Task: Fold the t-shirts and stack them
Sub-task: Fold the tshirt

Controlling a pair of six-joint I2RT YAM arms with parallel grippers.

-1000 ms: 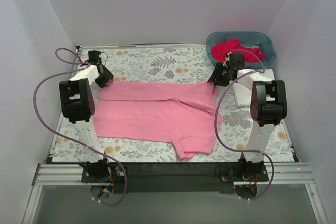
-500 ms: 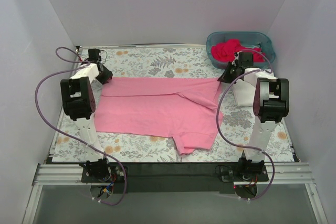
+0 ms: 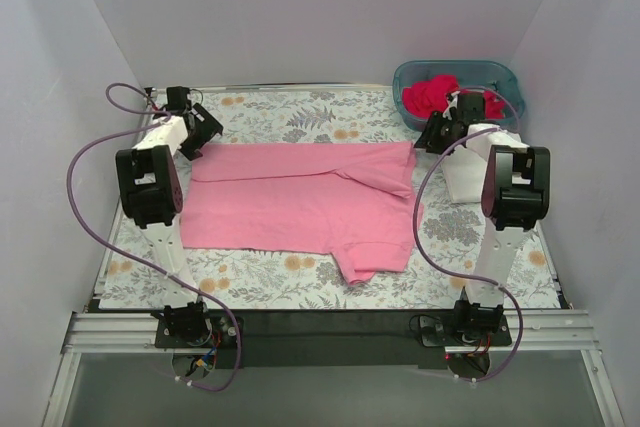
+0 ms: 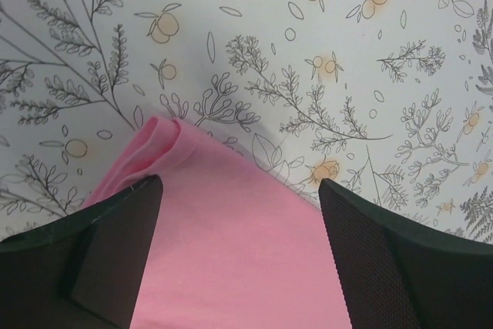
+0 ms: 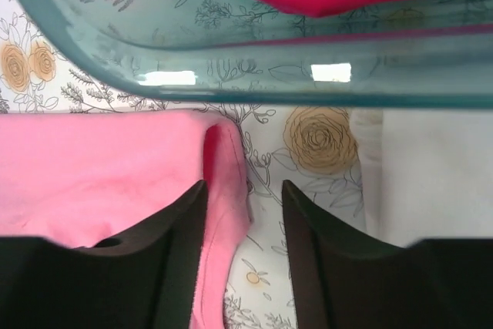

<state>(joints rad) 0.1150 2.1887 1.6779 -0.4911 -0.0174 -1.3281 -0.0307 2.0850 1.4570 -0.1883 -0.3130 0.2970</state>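
**Top view.** Light pink t-shirt (image 3: pixel 300 209): spread flat at frame centre on the floral cloth (image 3: pixel 300 117), upper edge doubled over, one sleeve jutting at lower centre. Left gripper (image 3: pixel 203 128) at its upper-left corner, right gripper (image 3: pixel 437 134) at its upper-right corner. Teal basket (image 3: pixel 500 75) with deep pink-red shirts (image 3: pixel 440 95) at upper right; white shirt (image 3: pixel 458 179) just beside the right arm. Hazard: the jutting sleeve will probably spoil the next fold unless tucked in.

**Left wrist view.** Jaws wide apart, gripping nothing; the pink shirt's corner (image 4: pixel 231 260) fills lower centre beneath them, its edge rolled at left. Hazard: the roll may spring open, or a fingertip may snag it on lifting away.

**Right wrist view.** Jaws partly apart, nothing clamped; the pink hem (image 5: pixel 225 167) lies against the left-hand finger (image 5: pixel 173 233). Basket wall (image 5: pixel 231 63) crosses the upper frame, white shirt (image 5: pixel 439 175) at right. Hazard: that finger may drag the hem, or the gripper may strike the basket.
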